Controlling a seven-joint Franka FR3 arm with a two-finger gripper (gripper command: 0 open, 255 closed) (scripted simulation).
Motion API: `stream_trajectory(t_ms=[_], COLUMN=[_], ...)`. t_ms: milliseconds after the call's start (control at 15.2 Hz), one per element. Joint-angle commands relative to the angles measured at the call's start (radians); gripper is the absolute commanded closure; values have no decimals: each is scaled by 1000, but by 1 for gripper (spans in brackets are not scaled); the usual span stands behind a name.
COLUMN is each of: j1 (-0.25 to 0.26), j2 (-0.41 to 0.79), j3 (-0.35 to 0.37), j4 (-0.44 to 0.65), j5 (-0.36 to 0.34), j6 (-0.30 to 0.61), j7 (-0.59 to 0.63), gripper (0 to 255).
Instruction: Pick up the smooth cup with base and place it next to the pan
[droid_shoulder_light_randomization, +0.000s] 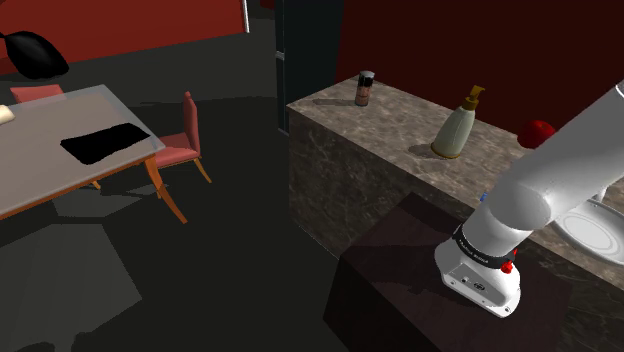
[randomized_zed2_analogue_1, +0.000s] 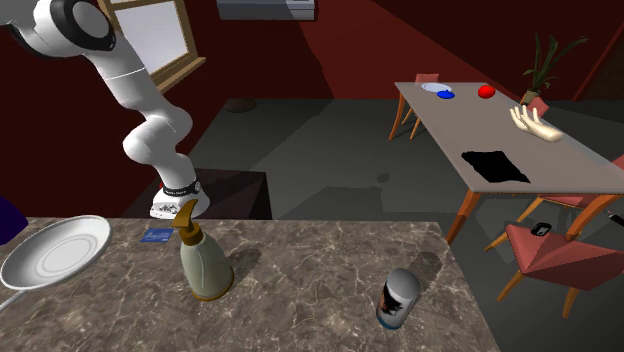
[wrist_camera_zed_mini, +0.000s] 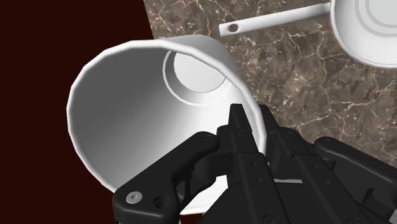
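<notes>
A smooth white cup (wrist_camera_zed_mini: 127, 108) with a round base lies tilted in the wrist view, its mouth facing the camera. My black gripper (wrist_camera_zed_mini: 256, 130) is shut on the cup's rim wall, one finger inside and one outside. The cup is held up near the edge of the marble counter (wrist_camera_zed_mini: 305, 83), half in front of a dark maroon wall. The white pan (wrist_camera_zed_mini: 369, 32) with its long handle (wrist_camera_zed_mini: 273, 22) rests on the counter beyond the cup. In the shoulder view the pan (droid_shoulder_light_randomization: 598, 232) sits behind my arm; the second exterior view has the pan (randomized_zed2_analogue_1: 55, 250) at the counter's left end.
A cream pump bottle (droid_shoulder_light_randomization: 458, 125) (randomized_zed2_analogue_1: 203, 262), a small can (droid_shoulder_light_randomization: 365, 88) (randomized_zed2_analogue_1: 398, 298) and a red fruit (droid_shoulder_light_randomization: 540, 132) stand on the counter. A blue card (randomized_zed2_analogue_1: 155, 236) lies near the counter's edge. A dining table (droid_shoulder_light_randomization: 60, 150) with chairs stands farther off.
</notes>
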Motion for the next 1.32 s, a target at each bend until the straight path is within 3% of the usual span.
stream_trajectory(t_ms=[0,528,1254], j1=[144,464,364], j2=[-76,-375,-355], j3=[-133,-362,-342], j4=[65,453,241], j5=[-75,-317,-303], j6=[-24,-186,-18], j7=[4,-43,-27], gripper=[255,255,255])
